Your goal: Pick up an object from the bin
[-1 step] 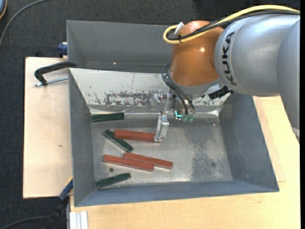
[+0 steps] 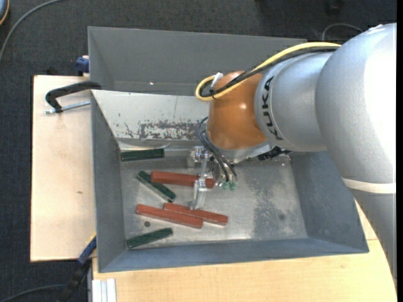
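- The hand (image 2: 204, 182) is hanging low in the grey bin (image 2: 104, 194); its spread cannot be told.
- A red stick (image 2: 173, 178) is lying just at its 9 o'clock.
- More red sticks (image 2: 182, 216) are lying at its 7 o'clock.

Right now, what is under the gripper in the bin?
The right end of a red-brown stick lies below the gripper, mid-bin, with a dark green stick at its left end. Contact cannot be told. The arm's orange cover hides the floor behind it.
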Controlling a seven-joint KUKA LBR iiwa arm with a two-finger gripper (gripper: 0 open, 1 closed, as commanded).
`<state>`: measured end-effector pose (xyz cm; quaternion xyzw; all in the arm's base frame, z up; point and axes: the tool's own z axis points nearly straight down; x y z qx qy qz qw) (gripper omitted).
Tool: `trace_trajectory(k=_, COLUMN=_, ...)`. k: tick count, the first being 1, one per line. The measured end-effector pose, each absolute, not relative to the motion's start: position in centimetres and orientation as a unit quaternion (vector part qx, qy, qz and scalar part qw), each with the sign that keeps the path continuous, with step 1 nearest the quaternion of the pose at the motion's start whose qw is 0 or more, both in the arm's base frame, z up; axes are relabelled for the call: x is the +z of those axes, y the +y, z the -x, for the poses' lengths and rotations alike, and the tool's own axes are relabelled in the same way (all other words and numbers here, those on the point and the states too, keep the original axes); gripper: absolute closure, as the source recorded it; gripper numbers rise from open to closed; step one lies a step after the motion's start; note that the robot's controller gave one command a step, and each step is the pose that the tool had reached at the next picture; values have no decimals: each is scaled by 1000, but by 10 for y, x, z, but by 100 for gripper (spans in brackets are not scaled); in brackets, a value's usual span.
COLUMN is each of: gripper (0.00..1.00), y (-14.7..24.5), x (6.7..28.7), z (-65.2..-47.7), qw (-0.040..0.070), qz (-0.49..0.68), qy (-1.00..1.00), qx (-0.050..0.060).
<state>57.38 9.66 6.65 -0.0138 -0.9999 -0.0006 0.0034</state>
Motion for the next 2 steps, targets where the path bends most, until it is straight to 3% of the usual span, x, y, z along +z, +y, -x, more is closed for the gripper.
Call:
trace_trajectory(k=1, gripper=100, y=96, x=71, z=-576, qw=-1, qz=15, qy=-1000, qx=-1)
trace_trajectory(k=2, gripper=100, y=119, x=208, z=-568, qw=-7, qz=18, qy=-1000, qx=-3)
